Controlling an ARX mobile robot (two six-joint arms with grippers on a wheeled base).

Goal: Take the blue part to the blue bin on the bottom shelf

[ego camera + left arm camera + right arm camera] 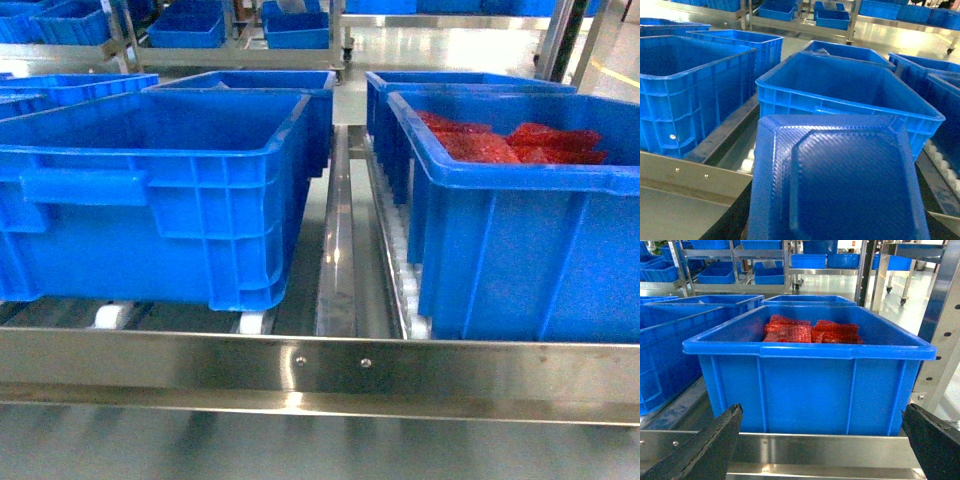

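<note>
A flat blue part (840, 185) with a woven texture fills the lower middle of the left wrist view. My left gripper (837, 232) is shut on it, and only a dark finger (732, 217) shows beside it. The part hangs in front of an empty blue bin (790, 102), the front left bin (150, 190) in the head view. That bin stands on the bottom shelf (320, 365). My right gripper (822, 440) is open, its black fingers (705, 445) wide apart with nothing between them, low before the shelf's steel lip (815, 450). Neither gripper shows in the head view.
A second blue bin (520, 250) at front right holds red parts (500, 145), and faces the right wrist camera (810, 385). More blue bins (250, 85) stand behind and to the left (690, 100). White rollers (405, 280) run between the bins. A rack post (940, 330) rises at right.
</note>
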